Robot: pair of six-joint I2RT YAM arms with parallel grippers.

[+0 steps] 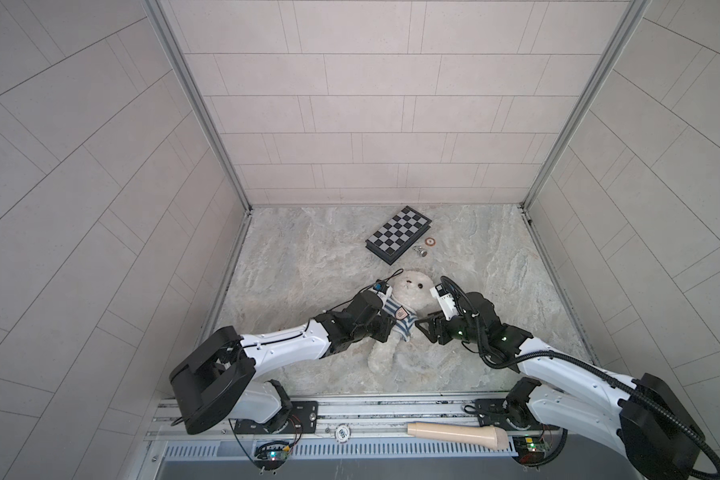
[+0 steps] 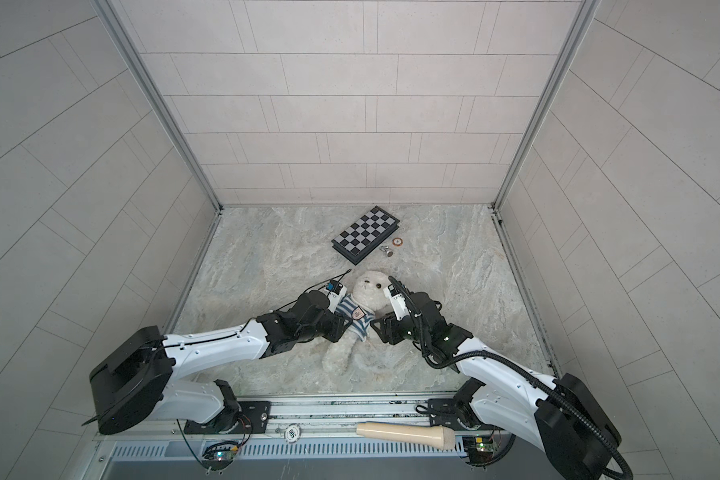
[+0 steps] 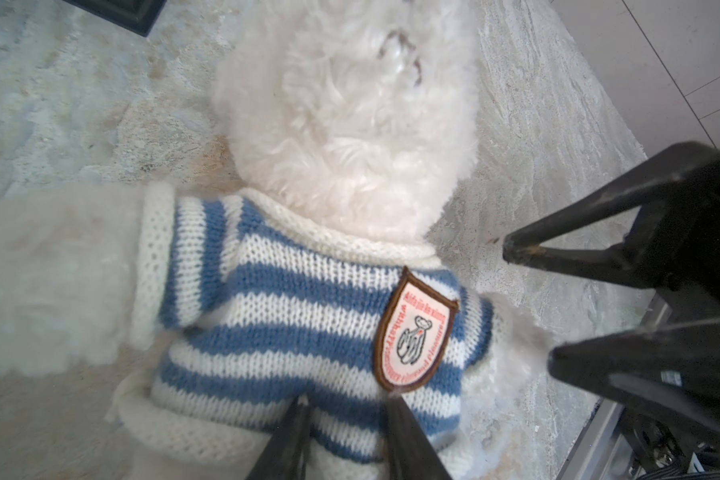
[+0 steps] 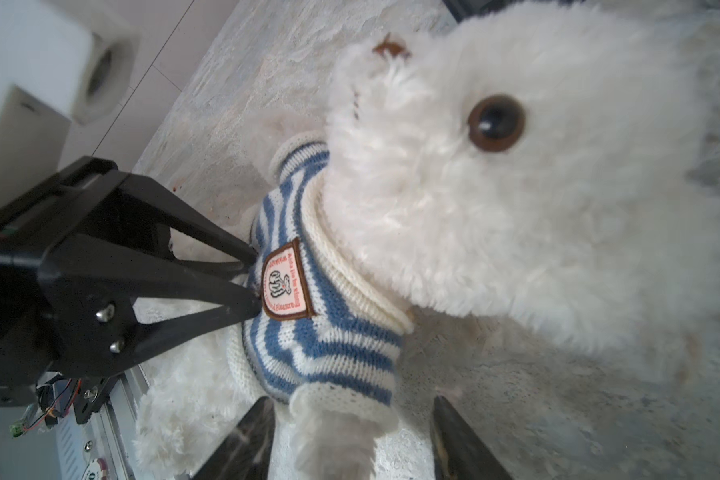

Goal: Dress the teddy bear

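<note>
Left hand seems to pinch the striped sweater beside its badge. My right hand is spread beside the teddy bear, which lies face-up on the worktop between both.

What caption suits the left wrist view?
Teddy bear in striped sweater; left gripper tips near its hem, right gripper open alongside.

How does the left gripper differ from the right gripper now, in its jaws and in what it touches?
Jaws: the left gripper has its jaws close together; the right gripper has them wide apart.
Contact: the left gripper's tips press on the striped sweater; the right gripper grips nothing, and a sleeved arm of the teddy bear lies between its fingers.
Both are black and pointed.
</note>
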